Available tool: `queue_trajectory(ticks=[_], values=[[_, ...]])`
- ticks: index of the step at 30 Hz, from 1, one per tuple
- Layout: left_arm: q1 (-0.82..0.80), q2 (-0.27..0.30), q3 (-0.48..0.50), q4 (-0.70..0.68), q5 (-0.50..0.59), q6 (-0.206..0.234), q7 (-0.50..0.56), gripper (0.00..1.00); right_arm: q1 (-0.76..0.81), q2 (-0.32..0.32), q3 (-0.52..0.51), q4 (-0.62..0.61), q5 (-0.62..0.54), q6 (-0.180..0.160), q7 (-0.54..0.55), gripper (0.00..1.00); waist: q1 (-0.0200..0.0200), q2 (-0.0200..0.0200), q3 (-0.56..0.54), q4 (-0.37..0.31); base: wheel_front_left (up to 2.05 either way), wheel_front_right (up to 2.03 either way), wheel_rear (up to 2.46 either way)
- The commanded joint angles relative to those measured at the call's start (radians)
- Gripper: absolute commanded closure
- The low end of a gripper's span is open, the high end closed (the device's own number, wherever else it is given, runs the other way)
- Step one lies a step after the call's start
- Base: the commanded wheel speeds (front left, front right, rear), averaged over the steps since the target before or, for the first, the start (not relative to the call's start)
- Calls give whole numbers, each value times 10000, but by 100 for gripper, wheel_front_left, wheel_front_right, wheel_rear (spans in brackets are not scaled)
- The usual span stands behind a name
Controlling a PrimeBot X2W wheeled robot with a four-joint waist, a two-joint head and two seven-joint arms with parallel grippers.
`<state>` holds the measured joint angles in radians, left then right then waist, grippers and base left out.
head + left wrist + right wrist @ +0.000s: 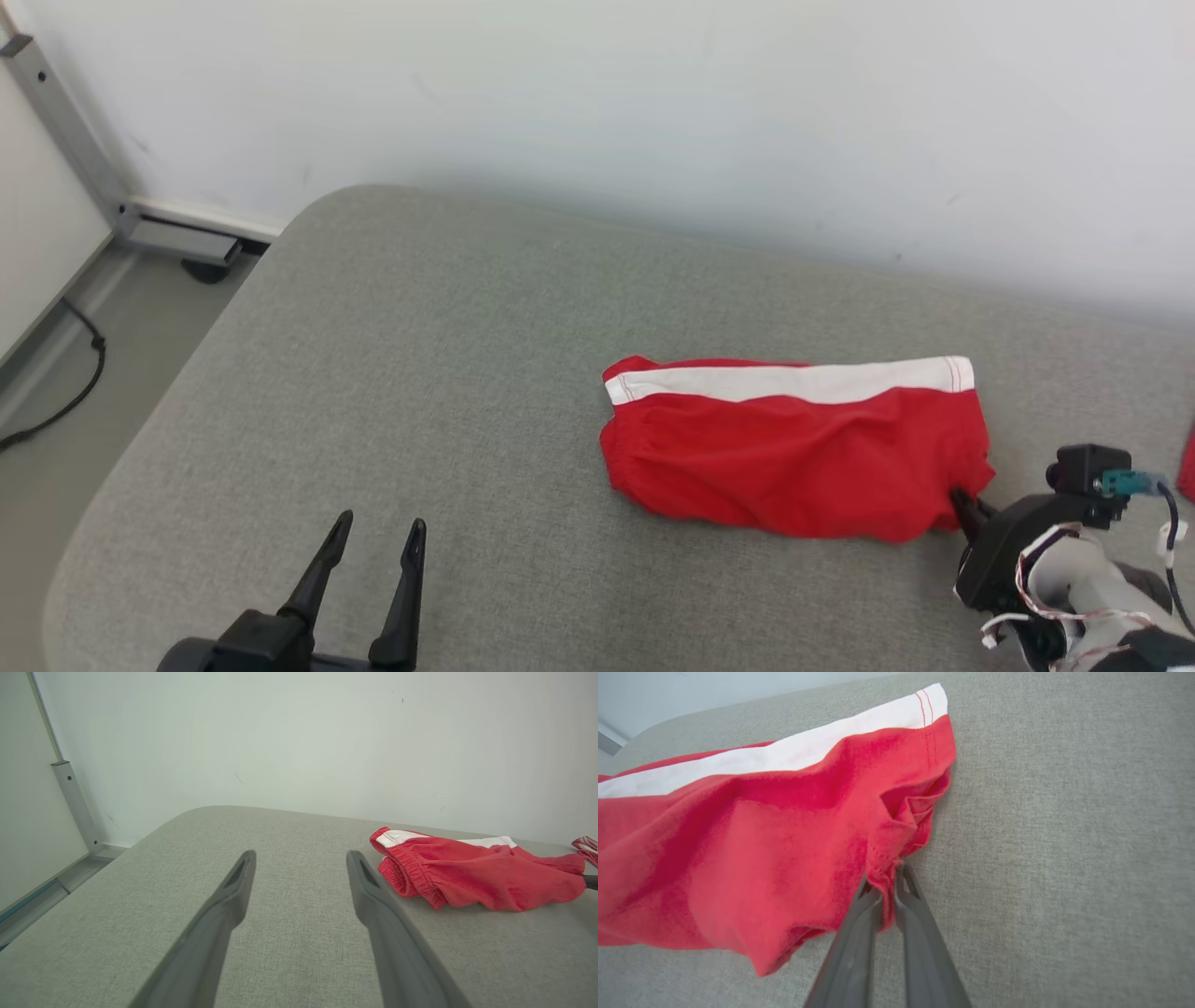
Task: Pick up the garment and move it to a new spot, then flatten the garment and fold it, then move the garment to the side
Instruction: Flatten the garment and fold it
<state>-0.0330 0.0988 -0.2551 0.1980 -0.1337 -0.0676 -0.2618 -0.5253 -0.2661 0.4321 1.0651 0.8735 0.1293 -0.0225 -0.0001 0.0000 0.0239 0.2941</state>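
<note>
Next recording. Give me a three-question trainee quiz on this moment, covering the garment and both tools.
1. True or false: the left tool is clamped on the red garment.
2. Which part of the garment does the right tool pinch? A) the white band B) a bunched red corner at its right end C) the elastic waistband
3. Fill in: the white band runs along the garment's edge nearest the ____.

Key
1. False: it hovers open over the grey surface, apart from the garment.
2. B
3. wall
</note>
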Motion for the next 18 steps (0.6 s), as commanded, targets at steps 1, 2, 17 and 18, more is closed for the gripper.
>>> queue_trajectory(ticks=[1,2,17,18], values=[[188,64,34,53,61,17,-44,0,315,-68,64,-179,263,22,-130,100,1,0,-423,-396,0,0,0],[224,72,47,63,61,35,-44,0,444,-58,171,-324,339,22,-137,100,1,0,-472,-467,0,0,0],[398,42,-9,133,78,-21,-44,0,1617,-113,1323,-1545,1471,22,-578,100,1,0,-756,-1128,0,0,0],[407,43,-9,132,84,-20,-44,0,1655,-122,1385,-1562,1507,22,-605,100,1,0,-754,-1147,0,0,0]])
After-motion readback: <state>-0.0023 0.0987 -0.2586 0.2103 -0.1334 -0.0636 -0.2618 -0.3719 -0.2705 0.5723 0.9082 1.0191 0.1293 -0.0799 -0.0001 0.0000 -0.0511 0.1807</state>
